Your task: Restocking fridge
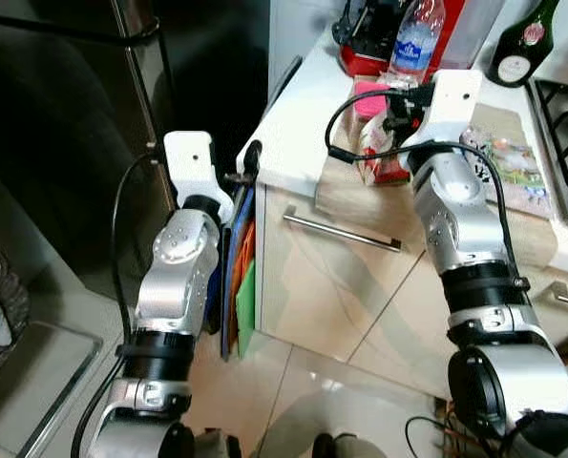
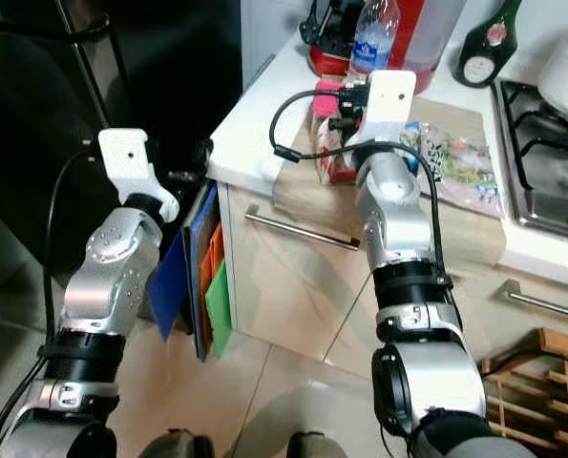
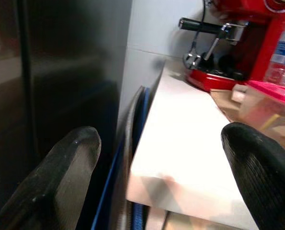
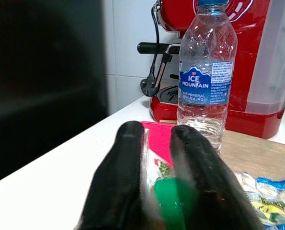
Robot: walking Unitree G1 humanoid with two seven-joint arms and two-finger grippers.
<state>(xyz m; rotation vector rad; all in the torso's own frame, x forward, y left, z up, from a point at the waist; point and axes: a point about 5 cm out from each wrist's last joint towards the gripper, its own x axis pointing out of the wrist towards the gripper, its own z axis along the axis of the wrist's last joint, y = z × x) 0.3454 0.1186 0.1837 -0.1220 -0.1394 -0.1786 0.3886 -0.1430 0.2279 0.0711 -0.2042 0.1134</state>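
Observation:
My right gripper (image 4: pixel 156 158) is over the wooden board (image 1: pixel 346 196) on the counter. It is shut on a red-and-white pack (image 1: pixel 387 162) with a green cap (image 4: pixel 173 196) showing between the fingers. Just behind it are a pink-lidded tub (image 1: pixel 368 95) and a clear water bottle (image 4: pixel 207 81). My left gripper (image 3: pixel 161 158) is open and holds nothing. It hangs at the near corner of the white counter (image 3: pixel 180 139), beside the dark fridge (image 1: pixel 64 143).
A red coffee machine (image 1: pixel 365 43) and a dark wine bottle (image 1: pixel 522 43) stand at the back of the counter. A bag of vegetables (image 1: pixel 508 162) lies on the board, with the hob (image 1: pixel 565 124) to its right. Coloured boards (image 1: pixel 243 277) fill the gap beside the drawer handle (image 1: pixel 341 232).

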